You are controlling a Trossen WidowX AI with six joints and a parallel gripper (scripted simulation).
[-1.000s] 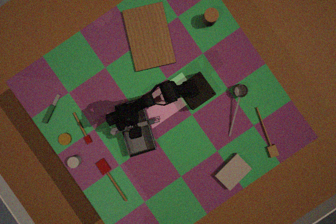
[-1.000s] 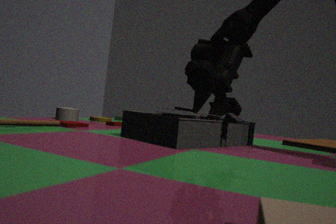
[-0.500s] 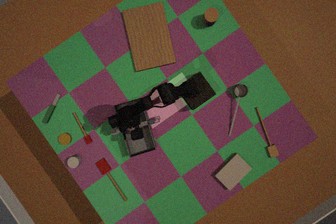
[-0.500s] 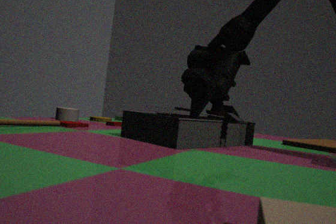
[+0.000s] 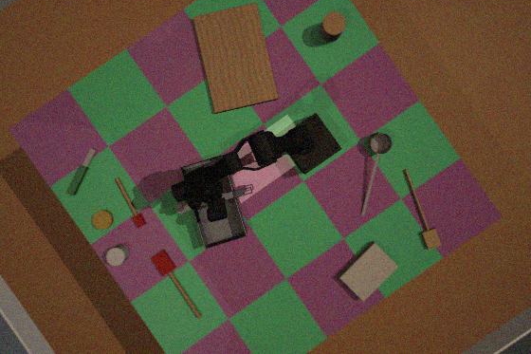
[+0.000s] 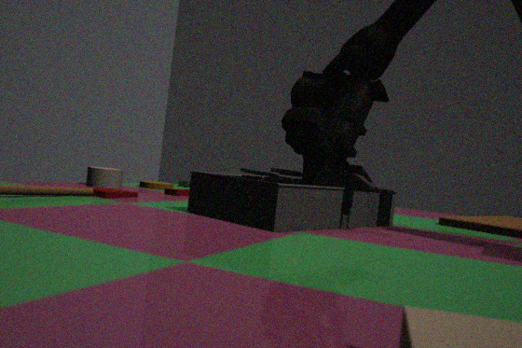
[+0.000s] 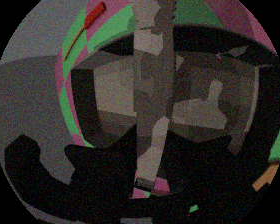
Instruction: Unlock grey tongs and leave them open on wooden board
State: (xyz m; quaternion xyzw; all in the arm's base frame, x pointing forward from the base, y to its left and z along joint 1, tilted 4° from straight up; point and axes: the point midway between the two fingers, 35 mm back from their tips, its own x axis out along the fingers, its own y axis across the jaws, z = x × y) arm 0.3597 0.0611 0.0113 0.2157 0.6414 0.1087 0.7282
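The grey tongs [image 5: 242, 189] [image 6: 266, 174] [image 7: 151, 90] lie across the grey roasting tin [image 5: 223, 232] [image 6: 303, 210] [image 7: 111, 96], left of the mat's middle. One end sticks out over the tin's right rim. My gripper [image 5: 210, 193] [image 6: 332, 174] [image 7: 145, 126] is down at the tin's top edge, its fingers shut on the tongs from both sides. The tongs' arms look closed together. The wooden board [image 5: 234, 57] [image 6: 485, 224] lies flat at the back of the mat, apart from the tin.
The arm's dark base [image 5: 318, 142] stands right of the tin. Around it lie a ladle [image 5: 375, 164], a wooden spatula [image 5: 419, 207], a beige block [image 5: 369, 270], two red spatulas [image 5: 163, 263], a white cup [image 5: 115, 255], a yellow disc [image 5: 101, 219] and a brown cylinder [image 5: 333, 23].
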